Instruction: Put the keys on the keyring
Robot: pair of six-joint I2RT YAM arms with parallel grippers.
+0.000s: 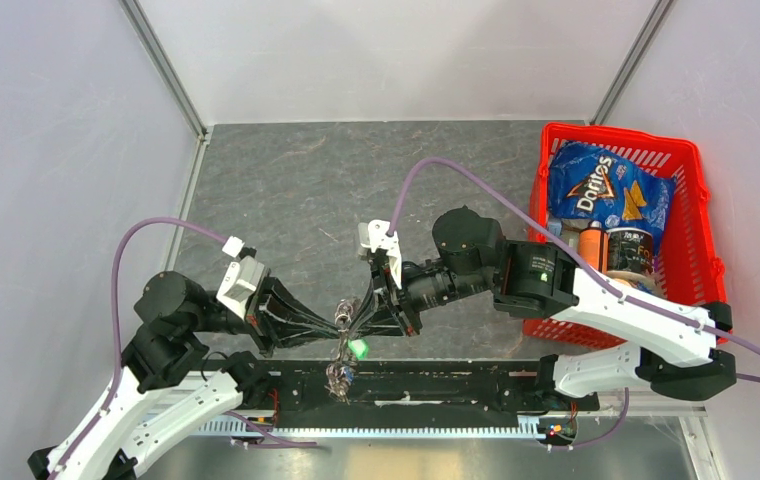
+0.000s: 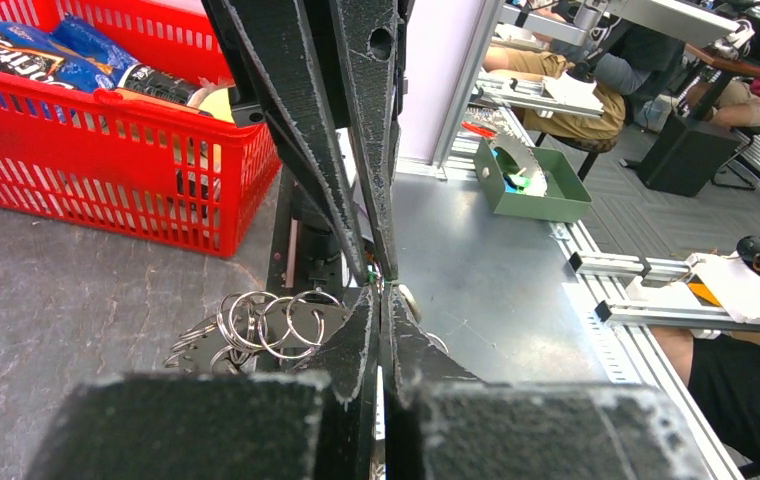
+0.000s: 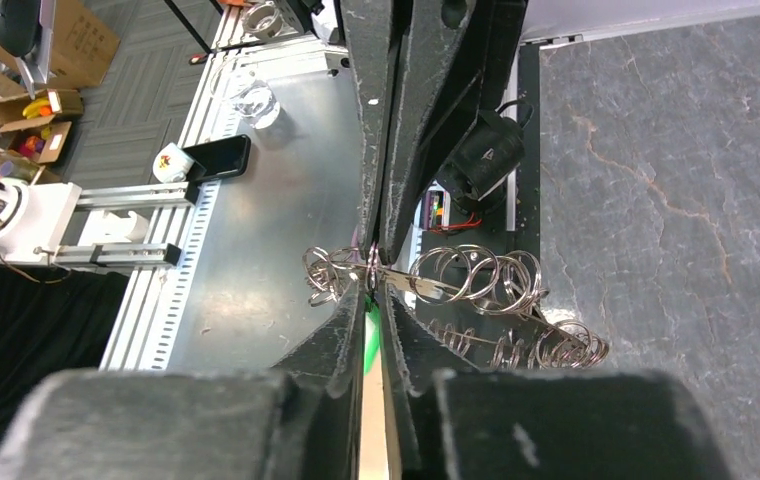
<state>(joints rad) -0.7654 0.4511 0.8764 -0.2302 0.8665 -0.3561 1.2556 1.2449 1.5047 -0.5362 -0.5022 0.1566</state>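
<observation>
My two grippers meet tip to tip over the table's near edge. The left gripper (image 1: 343, 320) (image 2: 381, 292) is shut on the keyring (image 1: 337, 374) (image 2: 266, 325) (image 3: 476, 280), a bundle of small steel rings on a flat metal piece that hangs down from the tips. The right gripper (image 1: 359, 323) (image 3: 376, 290) points at it from the other side, its fingers nearly together. A key with a bright green head (image 1: 359, 348) (image 3: 371, 335) shows in the slit between them, right against the ring bundle.
A red basket (image 1: 698, 160) at the right holds a blue Doritos bag (image 1: 601, 190) and cans. The black mounting rail (image 1: 436, 385) runs along the near edge just under the hanging keyring. Dark stone tabletop (image 1: 306, 190) lies behind the grippers.
</observation>
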